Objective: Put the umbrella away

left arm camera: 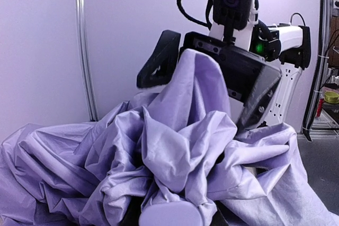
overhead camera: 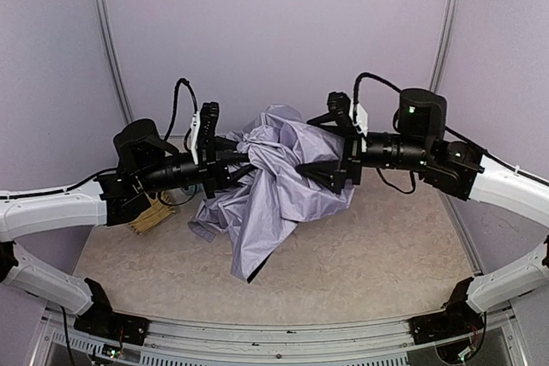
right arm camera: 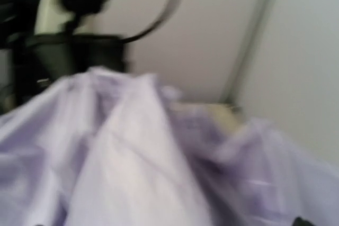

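Observation:
The umbrella (overhead camera: 274,186) is a crumpled heap of pale lavender fabric, held up between my two arms, with its lower folds hanging free above the table. My left gripper (overhead camera: 233,166) is pushed into its left side. Its fingers are hidden under fabric in the left wrist view, where the lavender knob handle (left arm camera: 172,214) sits right at the jaws. My right gripper (overhead camera: 336,150) stands wide open on the umbrella's right side, its black fingers (left arm camera: 159,59) spread either side of a raised fold. The right wrist view is blurred and filled with lavender fabric (right arm camera: 132,157).
A tan, slatted object (overhead camera: 153,214) lies on the beige table (overhead camera: 386,246) under my left arm. Lavender walls with metal corner rails (overhead camera: 107,32) close in the back and sides.

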You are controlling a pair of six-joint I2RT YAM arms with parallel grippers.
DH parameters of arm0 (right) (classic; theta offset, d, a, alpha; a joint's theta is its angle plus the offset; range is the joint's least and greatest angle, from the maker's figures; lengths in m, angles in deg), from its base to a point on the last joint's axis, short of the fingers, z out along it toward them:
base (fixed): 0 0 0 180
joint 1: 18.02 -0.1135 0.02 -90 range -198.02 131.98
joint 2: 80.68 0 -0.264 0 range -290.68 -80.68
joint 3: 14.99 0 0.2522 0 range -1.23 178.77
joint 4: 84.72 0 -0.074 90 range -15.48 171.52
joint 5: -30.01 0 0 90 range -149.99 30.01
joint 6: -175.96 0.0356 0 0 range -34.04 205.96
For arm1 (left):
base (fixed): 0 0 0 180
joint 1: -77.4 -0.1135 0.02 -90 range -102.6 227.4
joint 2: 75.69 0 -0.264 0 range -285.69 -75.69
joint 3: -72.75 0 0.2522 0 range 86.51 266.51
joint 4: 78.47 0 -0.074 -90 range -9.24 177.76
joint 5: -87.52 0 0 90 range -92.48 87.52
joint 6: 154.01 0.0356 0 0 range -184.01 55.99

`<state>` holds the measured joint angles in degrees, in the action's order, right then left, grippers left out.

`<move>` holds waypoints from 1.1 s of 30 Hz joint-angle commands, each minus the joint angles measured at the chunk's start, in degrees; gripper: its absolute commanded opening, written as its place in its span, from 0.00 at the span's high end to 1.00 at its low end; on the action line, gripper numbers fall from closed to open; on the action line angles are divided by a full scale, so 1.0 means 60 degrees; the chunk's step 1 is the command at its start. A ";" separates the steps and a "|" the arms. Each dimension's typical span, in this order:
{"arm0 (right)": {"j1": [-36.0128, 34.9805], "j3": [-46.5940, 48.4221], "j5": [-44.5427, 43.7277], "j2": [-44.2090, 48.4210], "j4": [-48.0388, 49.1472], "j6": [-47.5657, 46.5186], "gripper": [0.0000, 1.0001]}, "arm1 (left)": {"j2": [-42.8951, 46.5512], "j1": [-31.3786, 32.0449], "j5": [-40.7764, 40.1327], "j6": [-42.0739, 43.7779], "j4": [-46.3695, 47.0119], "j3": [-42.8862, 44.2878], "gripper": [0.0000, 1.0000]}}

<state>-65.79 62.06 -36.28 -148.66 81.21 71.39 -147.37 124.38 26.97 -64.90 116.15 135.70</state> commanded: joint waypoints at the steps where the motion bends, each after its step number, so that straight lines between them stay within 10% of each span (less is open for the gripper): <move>1: -0.0716 0.0560 0.0853 -0.1432 -0.1249 -0.0574 0.00 | -0.0171 0.0253 0.0143 -0.0209 0.1695 -0.0068 1.00; 9: -0.0978 0.1809 0.0350 -0.3027 -0.2416 -0.1338 0.06 | -0.0094 0.0370 0.0288 -0.0247 0.2057 -0.0204 1.00; 18: -0.0974 0.0881 -0.0235 -0.2481 -0.1344 -0.1554 0.61 | 0.0099 0.0417 -0.0117 -0.0362 0.1891 -0.0442 1.00; 23: -0.0892 0.0804 -0.0266 -0.2267 -0.1727 -0.1213 0.86 | 0.0070 0.0368 -0.0612 -0.0101 0.1386 -0.0341 0.69; 28: -0.0540 0.0437 -0.0345 -0.1748 -0.1955 -0.0766 0.90 | 0.0209 0.0139 -0.0913 0.0093 0.0608 -0.0215 0.24; 33: 0.0125 -0.0289 -0.0262 -0.1036 -0.2142 -0.0139 0.98 | 0.0731 -0.0244 -0.0476 0.0553 -0.0424 -0.0150 0.04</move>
<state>-67.61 63.57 -38.95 -159.81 70.76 67.72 -147.11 125.58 25.62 -64.20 116.23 132.48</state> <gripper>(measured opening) 0.179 0.915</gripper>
